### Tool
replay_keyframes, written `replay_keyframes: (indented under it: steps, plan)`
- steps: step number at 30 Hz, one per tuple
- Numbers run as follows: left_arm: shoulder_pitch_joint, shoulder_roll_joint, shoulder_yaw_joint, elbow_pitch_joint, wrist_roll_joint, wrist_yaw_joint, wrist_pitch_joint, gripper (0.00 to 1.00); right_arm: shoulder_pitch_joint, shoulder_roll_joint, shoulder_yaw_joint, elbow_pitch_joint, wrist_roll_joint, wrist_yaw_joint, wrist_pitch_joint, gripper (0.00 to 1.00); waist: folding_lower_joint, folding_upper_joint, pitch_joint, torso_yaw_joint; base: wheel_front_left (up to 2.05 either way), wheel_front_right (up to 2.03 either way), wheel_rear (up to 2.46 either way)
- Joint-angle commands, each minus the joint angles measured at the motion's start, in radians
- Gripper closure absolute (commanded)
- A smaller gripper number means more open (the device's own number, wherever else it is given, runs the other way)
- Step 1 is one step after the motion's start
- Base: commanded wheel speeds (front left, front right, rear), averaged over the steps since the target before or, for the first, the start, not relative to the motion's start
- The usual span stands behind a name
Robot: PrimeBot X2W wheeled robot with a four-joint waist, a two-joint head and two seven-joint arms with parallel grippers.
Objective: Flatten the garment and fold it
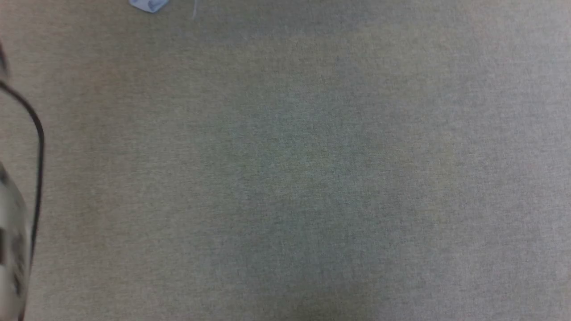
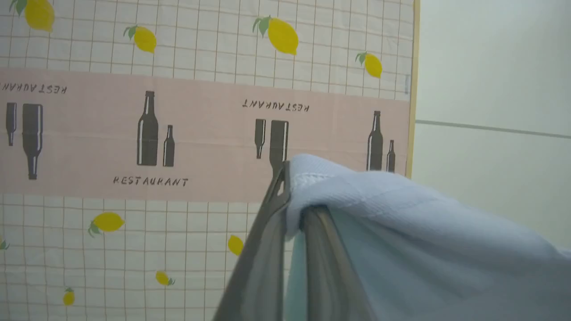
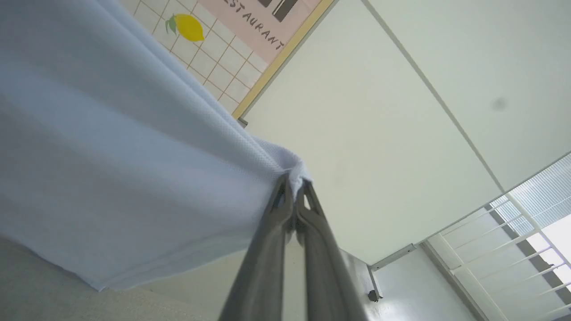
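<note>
The garment (image 2: 401, 232) is light blue knit cloth, held up in the air. In the left wrist view my left gripper (image 2: 292, 196) is shut on a bunched edge of it, and the cloth drapes away to the right. In the right wrist view my right gripper (image 3: 294, 187) is shut on another corner of the garment (image 3: 111, 169), which spreads to the left down to a hemmed edge. A small tip of the garment (image 1: 149, 4) peeks in at the top edge of the head view. Collar, buttons and logo are hidden.
The grey-beige cloth-covered table (image 1: 285, 178) spreads across the head view, with a black cable (image 1: 38, 133) and a blurred pale forearm (image 1: 11, 240) at its left edge. A lemon-and-bottle printed curtain (image 2: 178, 133) and a white wall (image 2: 490, 89) stand behind; a window grille (image 3: 513, 249) is beside them.
</note>
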Motion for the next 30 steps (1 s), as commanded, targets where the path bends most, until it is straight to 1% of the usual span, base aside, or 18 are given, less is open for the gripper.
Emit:
replay_keyframes:
  steps: [1,4,8,12,15,18,21,25,30]
  plan:
    - [0.084,0.017,-0.011,0.037,0.002,-0.011,0.015,1.00,0.066,0.012,-0.005,0.025,0.016,-0.002,-0.017,1.00,-0.0002,0.0000,-0.035,0.017,0.00,0.00,0.00]
    - [0.228,0.028,-0.033,0.099,-0.003,-0.021,0.054,1.00,0.172,0.037,-0.021,0.060,0.056,-0.002,-0.048,1.00,-0.0002,0.0000,-0.076,0.029,0.00,0.00,0.00]
    - [0.458,0.044,-0.065,0.145,-0.023,-0.032,0.150,1.00,0.346,0.074,-0.037,0.081,0.133,-0.002,-0.065,1.00,-0.0002,0.0000,-0.151,0.038,0.00,0.00,0.00]
    - [0.710,0.047,-0.092,0.104,-0.087,-0.056,0.291,1.00,0.541,0.084,-0.026,0.039,0.234,-0.002,-0.059,1.00,-0.0002,0.0000,-0.228,0.048,0.00,0.00,0.00]
    - [0.908,0.047,-0.092,0.020,-0.156,-0.054,0.395,1.00,0.708,0.089,-0.065,-0.028,0.293,-0.002,-0.057,1.00,-0.0002,0.0000,-0.279,0.060,0.00,0.00,0.00]
    - [1.083,0.042,-0.093,-0.087,-0.215,-0.038,0.479,1.00,0.859,0.107,-0.119,-0.102,0.322,-0.002,-0.060,1.00,-0.0002,0.0000,-0.308,0.072,0.00,0.00,0.00]
    - [1.238,0.036,-0.102,-0.204,-0.257,-0.014,0.542,1.00,1.010,0.147,-0.182,-0.184,0.354,-0.002,-0.077,1.00,-0.0002,0.0000,-0.327,0.085,0.00,0.00,0.00]
    - [1.402,0.023,-0.113,-0.330,-0.296,0.043,0.612,1.00,1.167,0.207,-0.272,-0.255,0.342,-0.002,-0.074,1.00,-0.0002,0.0000,-0.341,0.097,0.00,0.00,0.00]
    - [1.550,0.017,-0.132,-0.451,-0.324,0.105,0.684,1.00,1.316,0.267,-0.320,-0.322,0.342,-0.002,-0.029,1.00,-0.0002,0.0000,-0.357,0.104,0.00,0.00,0.00]
